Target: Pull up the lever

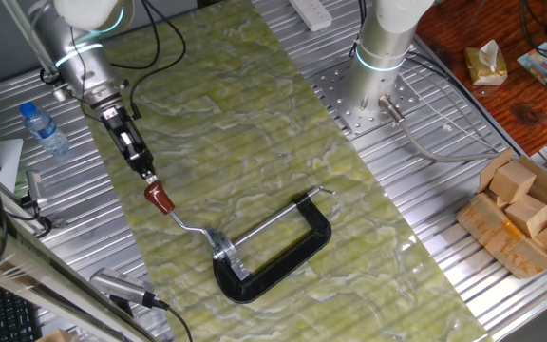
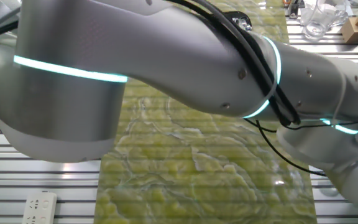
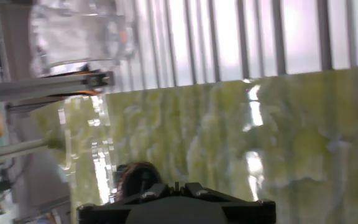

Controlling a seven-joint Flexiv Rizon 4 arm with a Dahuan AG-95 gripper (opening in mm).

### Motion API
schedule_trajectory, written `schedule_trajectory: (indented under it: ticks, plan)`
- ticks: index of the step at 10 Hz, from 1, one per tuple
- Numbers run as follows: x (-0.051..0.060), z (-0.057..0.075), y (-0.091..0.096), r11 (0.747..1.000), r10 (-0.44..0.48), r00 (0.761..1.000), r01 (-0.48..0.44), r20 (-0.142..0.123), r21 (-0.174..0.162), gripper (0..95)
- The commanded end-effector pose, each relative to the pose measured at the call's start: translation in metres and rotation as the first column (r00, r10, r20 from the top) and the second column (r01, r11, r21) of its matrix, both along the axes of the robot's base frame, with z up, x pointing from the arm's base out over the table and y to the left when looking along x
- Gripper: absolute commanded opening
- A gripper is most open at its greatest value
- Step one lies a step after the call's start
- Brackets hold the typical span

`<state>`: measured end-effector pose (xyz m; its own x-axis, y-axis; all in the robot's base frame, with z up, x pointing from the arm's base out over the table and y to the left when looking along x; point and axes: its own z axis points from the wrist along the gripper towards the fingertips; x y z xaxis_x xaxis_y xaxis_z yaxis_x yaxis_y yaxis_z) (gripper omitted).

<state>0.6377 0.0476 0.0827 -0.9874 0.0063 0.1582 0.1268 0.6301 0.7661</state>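
The lever is a thin bent silver rod with a red-brown knob. It joins the silver bracket of a black C-shaped clamp that lies flat on the green marbled mat. My gripper comes down from the upper left with its narrow fingers together. Its tips are at the knob's upper end, and the knob's body shows free below them. In the hand view the gripper is at the bottom edge, with the blurred knob just left of it. In the other fixed view my arm hides the clamp.
A water bottle stands left of the mat. A second arm's base stands at the back. A box of wooden blocks is at the right. Cables and a metal tool lie near the front left.
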Motion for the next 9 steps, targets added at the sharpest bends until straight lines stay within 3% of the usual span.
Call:
schedule_trajectory:
  ticks: [1, 3, 4, 6, 8, 9]
  plan:
    - [0.001, -0.008, -0.002, 0.999, 0.035, 0.998, -0.036, 0.052, 0.02, 0.0]
    - [0.005, -0.015, -0.001, 0.999, 0.046, 0.996, -0.047, 0.074, 0.016, 0.0]
    - [0.008, -0.013, 0.001, 0.999, 0.043, 0.997, -0.044, 0.068, 0.01, 0.0]
    - [0.019, 0.004, 0.01, 1.0, 0.003, 1.0, -0.003, 0.015, -0.011, 0.0]
    - [0.023, 0.022, 0.02, 0.999, -0.031, 0.999, 0.03, -0.029, -0.036, 0.0]
    - [0.022, 0.026, 0.023, 0.998, -0.042, 0.998, 0.04, -0.039, -0.04, 0.0]
